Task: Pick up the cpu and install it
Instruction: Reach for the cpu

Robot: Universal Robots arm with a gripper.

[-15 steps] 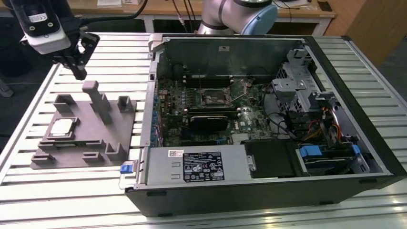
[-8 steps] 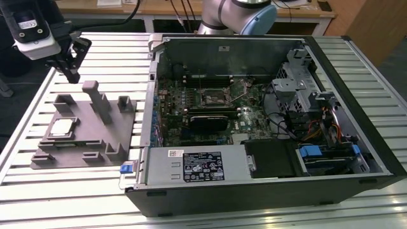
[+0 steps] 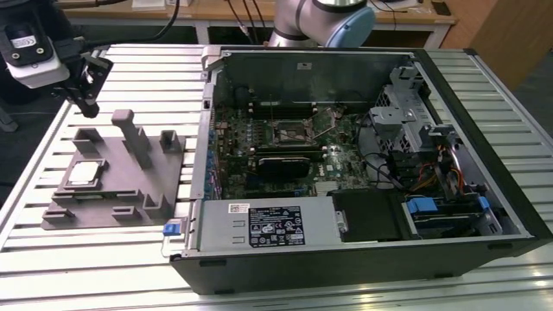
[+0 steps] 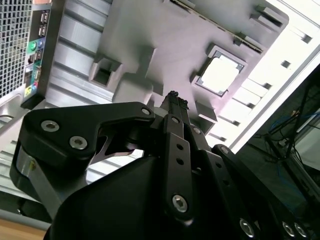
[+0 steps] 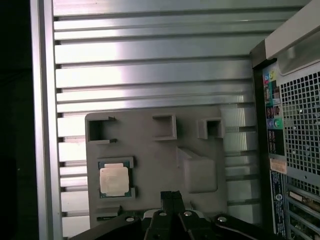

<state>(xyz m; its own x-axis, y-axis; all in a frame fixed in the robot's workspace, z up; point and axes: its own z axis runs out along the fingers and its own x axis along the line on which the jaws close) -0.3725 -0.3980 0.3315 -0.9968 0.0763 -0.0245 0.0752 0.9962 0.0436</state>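
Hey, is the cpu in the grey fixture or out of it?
In. The cpu lies flat in its recess on the grey fixture; the claw is clear of it.

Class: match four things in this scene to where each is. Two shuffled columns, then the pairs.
1 small square silver-topped cpu
2 grey plastic fixture
3 black gripper
4 square metal-framed socket

A inside the open black computer case
B in the air over the fixture
C in a recess of the fixture
D on the slatted metal table

Pairs: 1-C, 2-D, 3-B, 4-A
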